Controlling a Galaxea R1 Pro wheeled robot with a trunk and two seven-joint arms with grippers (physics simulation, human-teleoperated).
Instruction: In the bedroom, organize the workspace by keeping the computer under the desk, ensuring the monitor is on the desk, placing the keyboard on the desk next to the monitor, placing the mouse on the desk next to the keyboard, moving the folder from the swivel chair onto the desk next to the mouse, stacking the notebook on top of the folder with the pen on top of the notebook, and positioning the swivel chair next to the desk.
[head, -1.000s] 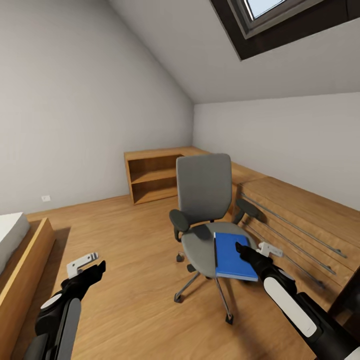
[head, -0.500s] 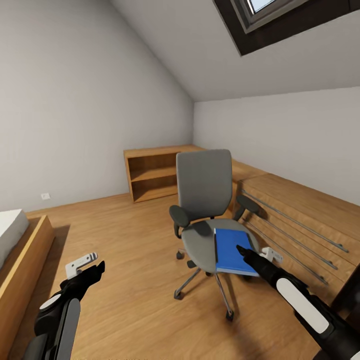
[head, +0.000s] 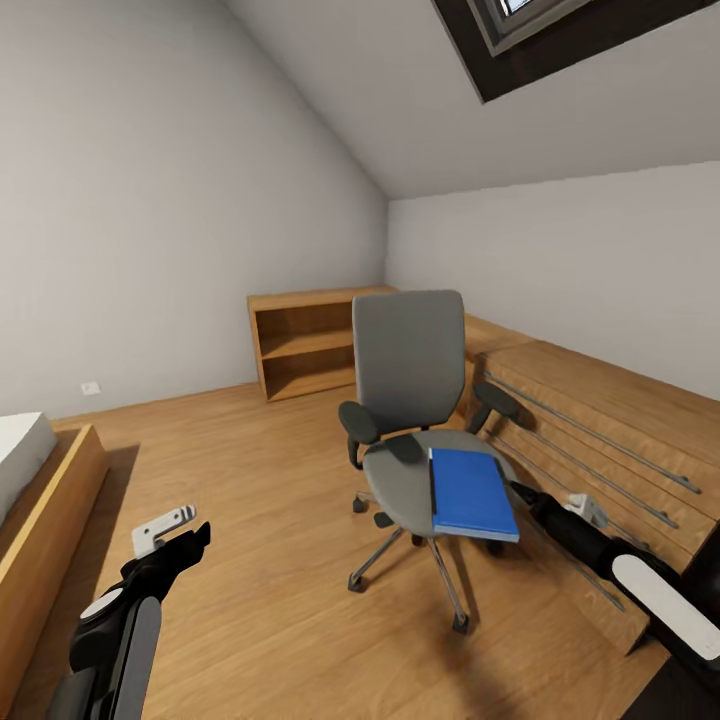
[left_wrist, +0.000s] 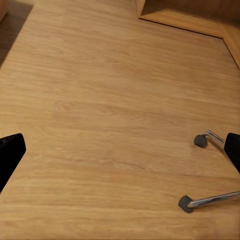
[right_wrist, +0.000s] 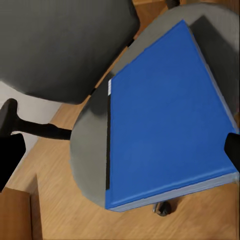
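Sitting mid-room on the wood floor (head: 260, 500), the chair (head: 415, 400) is carrying the blue folder (head: 470, 495) flat on its seat, one corner overhanging the front edge. Right claw (head: 522, 494) is hovering just beside the folder's near edge, not touching; in the right wrist view its fingers (right_wrist: 10, 155) are spread wide, framing the folder (right_wrist: 165, 120). Left claw (head: 195, 537) is hanging low over bare floor, fingers (left_wrist: 9, 152) likewise spread, chair casters (left_wrist: 201, 140) near it. Bed (head: 30, 480) is lying at far left, shelf (head: 305, 345) standing against the back wall.
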